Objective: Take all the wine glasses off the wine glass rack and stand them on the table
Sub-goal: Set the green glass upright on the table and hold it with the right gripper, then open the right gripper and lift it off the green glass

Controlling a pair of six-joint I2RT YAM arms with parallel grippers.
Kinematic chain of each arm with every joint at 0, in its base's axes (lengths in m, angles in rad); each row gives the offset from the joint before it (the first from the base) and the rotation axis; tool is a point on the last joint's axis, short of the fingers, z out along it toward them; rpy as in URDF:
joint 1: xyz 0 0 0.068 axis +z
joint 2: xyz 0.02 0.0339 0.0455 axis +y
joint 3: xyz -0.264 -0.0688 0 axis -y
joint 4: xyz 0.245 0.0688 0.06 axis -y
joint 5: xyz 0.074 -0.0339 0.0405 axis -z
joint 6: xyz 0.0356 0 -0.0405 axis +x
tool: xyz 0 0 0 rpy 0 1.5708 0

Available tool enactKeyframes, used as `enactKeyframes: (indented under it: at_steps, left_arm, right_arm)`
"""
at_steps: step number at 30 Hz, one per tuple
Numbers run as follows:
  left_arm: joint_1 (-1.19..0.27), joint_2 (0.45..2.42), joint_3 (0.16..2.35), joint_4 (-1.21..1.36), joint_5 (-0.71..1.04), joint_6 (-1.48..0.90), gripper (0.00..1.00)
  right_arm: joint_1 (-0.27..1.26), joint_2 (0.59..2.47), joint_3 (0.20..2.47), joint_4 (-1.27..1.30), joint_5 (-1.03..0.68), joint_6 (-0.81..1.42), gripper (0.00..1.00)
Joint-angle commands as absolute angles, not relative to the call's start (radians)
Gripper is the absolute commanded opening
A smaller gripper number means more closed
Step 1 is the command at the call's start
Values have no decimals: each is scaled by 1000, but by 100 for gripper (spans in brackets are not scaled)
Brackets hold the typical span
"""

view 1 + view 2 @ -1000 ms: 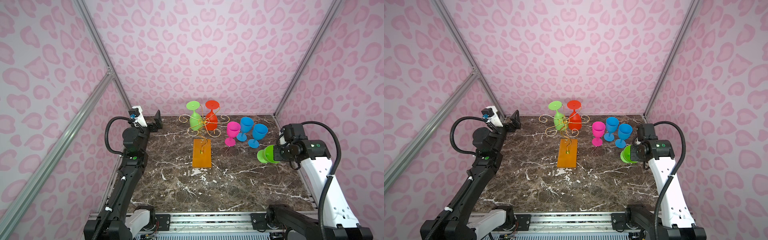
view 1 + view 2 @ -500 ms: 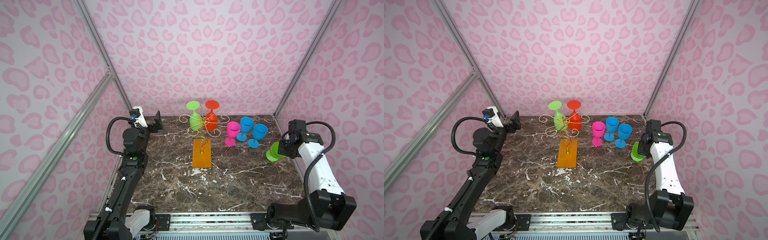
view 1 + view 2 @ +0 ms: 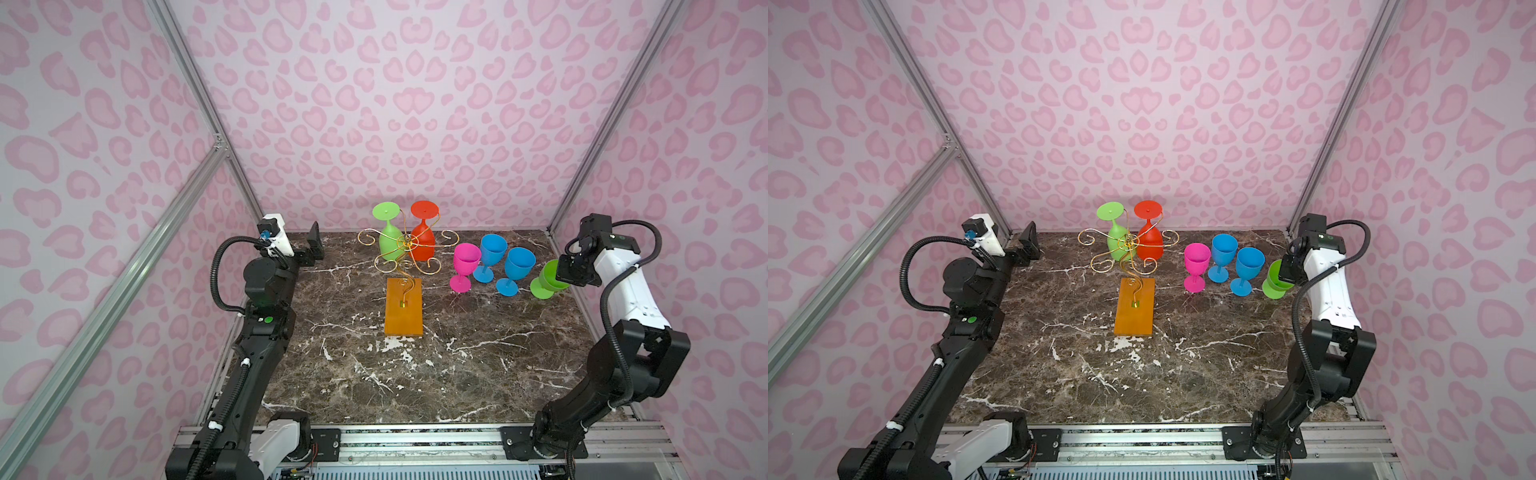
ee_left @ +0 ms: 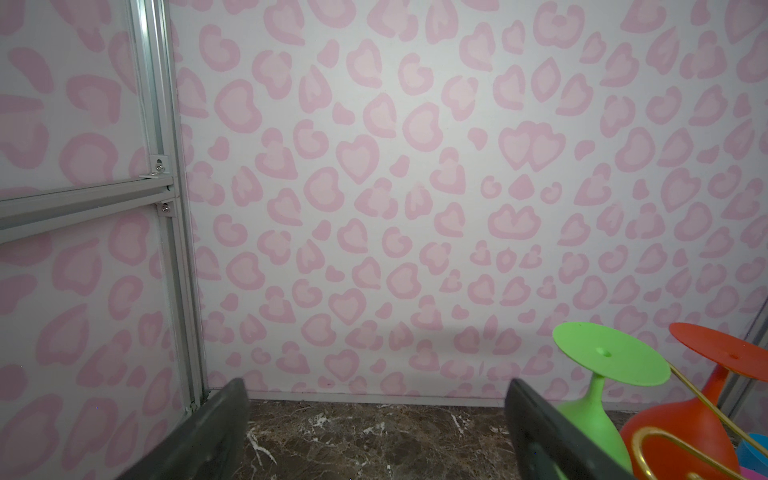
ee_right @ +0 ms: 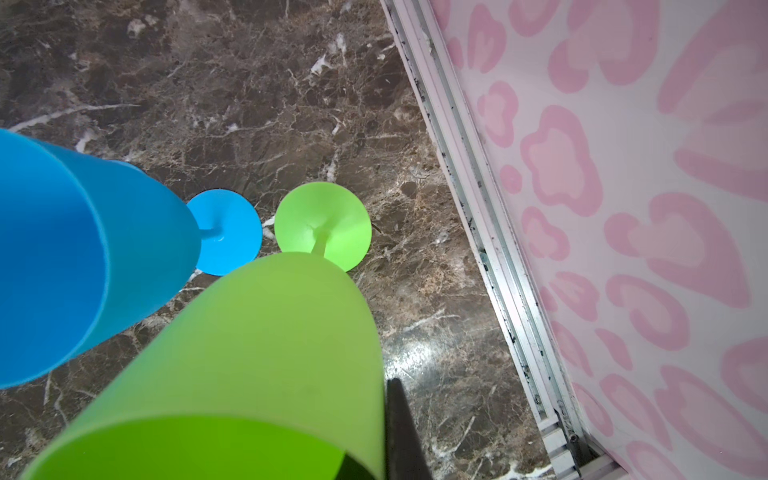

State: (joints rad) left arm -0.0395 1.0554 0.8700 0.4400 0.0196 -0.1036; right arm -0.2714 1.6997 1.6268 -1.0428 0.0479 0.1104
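R jaws pinch green glass (image 3: 547, 276), L jaws wide

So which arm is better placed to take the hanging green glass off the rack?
Left. The left gripper stands open and empty, nearer the hanging green glass on the rack; the right gripper is shut on the other green glass, far right.
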Motion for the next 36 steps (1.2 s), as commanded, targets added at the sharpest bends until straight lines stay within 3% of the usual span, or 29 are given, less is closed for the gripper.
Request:
enactKeyframes:
  at_steps: [1,31,36]
  left_arm:
    - [-38,1054,867,457,18,-93,97]
    - [-35,1055,873,443,37,-99,97]
    - [-34,1055,872,443,35,-100,98]
  right_arm:
    - [-272,1729,1655,-1036,49,109,0]
    - [-259,1888,1755,-1088,21,91,0]
    - [-258,1882,1756,-1086,22,95,10]
